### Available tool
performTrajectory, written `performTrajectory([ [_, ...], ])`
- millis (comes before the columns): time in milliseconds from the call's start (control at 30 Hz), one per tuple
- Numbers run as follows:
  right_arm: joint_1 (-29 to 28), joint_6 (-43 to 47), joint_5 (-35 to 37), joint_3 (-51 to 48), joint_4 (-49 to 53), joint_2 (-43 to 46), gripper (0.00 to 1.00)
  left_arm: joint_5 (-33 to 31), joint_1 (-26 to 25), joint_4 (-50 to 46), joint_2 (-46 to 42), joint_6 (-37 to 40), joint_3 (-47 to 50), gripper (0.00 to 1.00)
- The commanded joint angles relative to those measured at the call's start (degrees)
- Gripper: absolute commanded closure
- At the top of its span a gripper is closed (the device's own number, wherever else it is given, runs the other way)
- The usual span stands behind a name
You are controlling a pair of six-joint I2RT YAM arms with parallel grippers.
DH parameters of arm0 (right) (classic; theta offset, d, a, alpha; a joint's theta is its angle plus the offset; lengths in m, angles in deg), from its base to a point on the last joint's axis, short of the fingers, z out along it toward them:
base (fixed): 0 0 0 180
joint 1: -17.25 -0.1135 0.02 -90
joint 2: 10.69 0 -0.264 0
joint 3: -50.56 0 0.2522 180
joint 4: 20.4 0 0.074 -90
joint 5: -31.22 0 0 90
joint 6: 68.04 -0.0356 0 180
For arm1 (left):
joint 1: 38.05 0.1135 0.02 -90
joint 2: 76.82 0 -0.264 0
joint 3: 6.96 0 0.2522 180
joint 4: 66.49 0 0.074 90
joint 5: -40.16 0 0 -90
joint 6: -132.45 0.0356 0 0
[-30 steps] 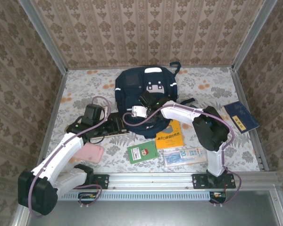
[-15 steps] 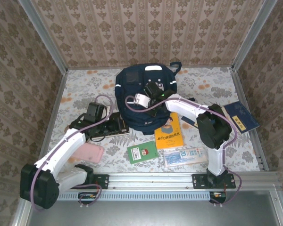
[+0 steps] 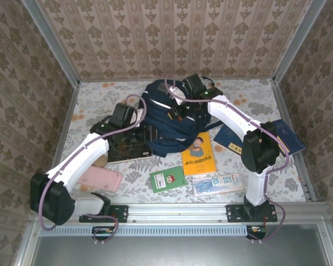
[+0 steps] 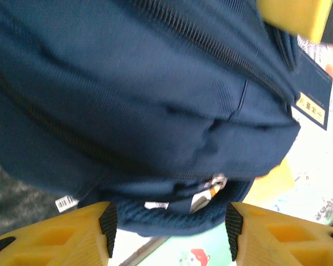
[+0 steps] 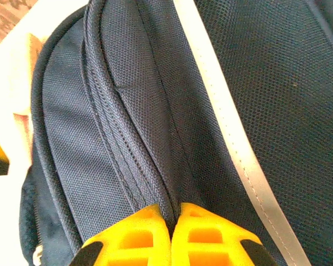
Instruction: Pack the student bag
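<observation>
Pinches a raised zipper ridge of the student bag [image 5: 127, 111] between the fingertips of the right gripper [image 5: 171, 227], pressed tight together with only that fold of navy fabric caught in the seam between them. Grips just beside a white reflective stripe [image 5: 233, 149] on the bag's mesh panel. Reaches over the bag's far right shoulder with the right arm [image 3: 233, 113], wrist above the bag's top.

Holds the left gripper [image 4: 166, 227] with fingers spread wide, one yellow tip close on either side of the bag's lower rim; whether touching it, cannot tell. Faces the bag's navy side, with a small barcode label [image 4: 66, 203] near that rim. Comes in at the bag's left side with the left arm [image 3: 80, 158].

Leaves the bag toward the far middle of the floral table [image 3: 94, 100], bunched and tilted rather than lying flat.

Around the bag:
- Touching its near edge, a yellow book [image 3: 200, 154].
- Beyond that book on the near side, apart from the bag, a green booklet [image 3: 168, 178] and a clear packet [image 3: 216, 184].
- Just beside its left near corner, under the left arm, a dark flat thing [image 3: 127, 149].
- Well apart to the near left, a pink case [image 3: 102, 178].
- To its right, partly behind the right arm's elbow, a navy booklet [image 3: 288, 136].
</observation>
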Motion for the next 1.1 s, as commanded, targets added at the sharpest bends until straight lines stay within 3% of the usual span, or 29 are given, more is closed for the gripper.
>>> performTrajectory([
  [0,0.2,-7.9,-8.5,3.4,0.7,2.1,1.0,-1.1,-0.8,-1.4,2.3,3.3,-3.7,0.43],
  [167,0.9,-11.8,-11.6,4.1,-0.2,1.7,1.0,-0.7,-2.0,-2.1,5.3,6.1,-4.8,0.45],
  [433,3.5,-21.2,-19.5,5.0,-4.8,1.1,1.0,-3.7,-2.4,0.1,1.9,7.9,-0.1,0.48],
  [1067,4.8,-30.3,-24.6,6.5,-10.1,-0.5,1.0,-11.7,-7.7,-0.7,5.8,12.0,-0.2,0.56],
])
